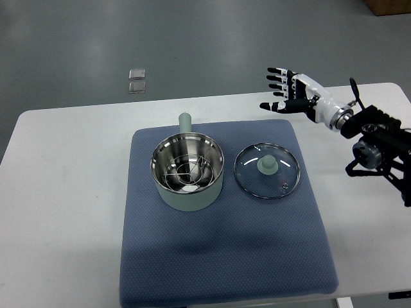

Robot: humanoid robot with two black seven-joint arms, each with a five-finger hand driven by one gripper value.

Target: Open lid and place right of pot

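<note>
A pale green pot (188, 172) with a steel inside and a short handle pointing away stands uncovered on a blue mat (225, 256). A round wire rack lies inside it. The glass lid (267, 170) with a green knob lies flat on the mat just right of the pot, not touching it. My right hand (282, 90) is raised beyond the mat's far right corner, fingers spread and holding nothing, well apart from the lid. The left arm is out of view.
The mat lies on a white table (64, 192). Two small square tiles (137, 81) lie on the grey floor beyond the table's far edge. My right arm's dark joints (379, 141) hang over the table's right side.
</note>
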